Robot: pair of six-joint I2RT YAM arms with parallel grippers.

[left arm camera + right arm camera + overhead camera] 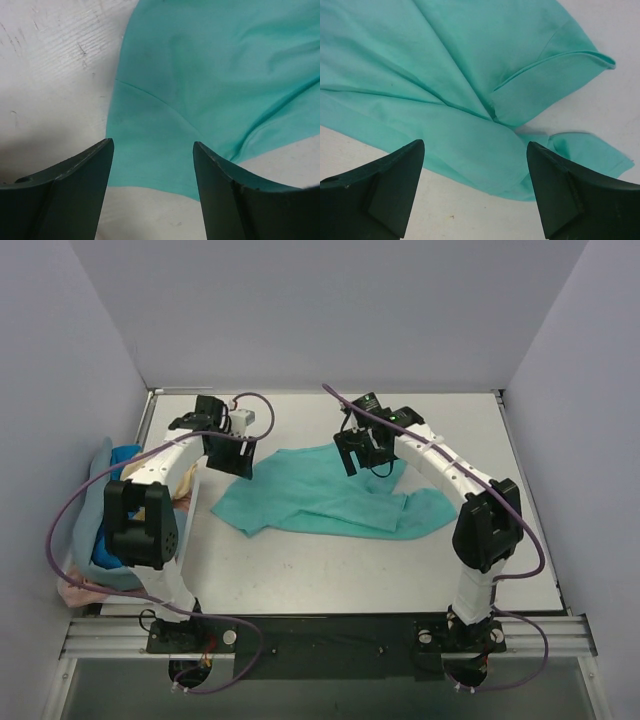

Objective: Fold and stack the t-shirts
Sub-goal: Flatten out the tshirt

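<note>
There's the teal-green t-shirt (330,498), rumpled across the middle of the white worktop (330,575), one end trailing off to the right. The left gripper (240,460) hangs over its far left corner, the right gripper (357,453) over its far edge. At the worktop's left edge sits a heap: bright blue t-shirt (110,558), pale tan t-shirt (184,485) peeking beside the left arm, pink t-shirt (76,592) nearest us.

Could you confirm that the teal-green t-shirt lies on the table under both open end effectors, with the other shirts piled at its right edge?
Not quite: the top external view shows the other shirts piled at the left edge, beside the left arm. The rest holds.
</note>
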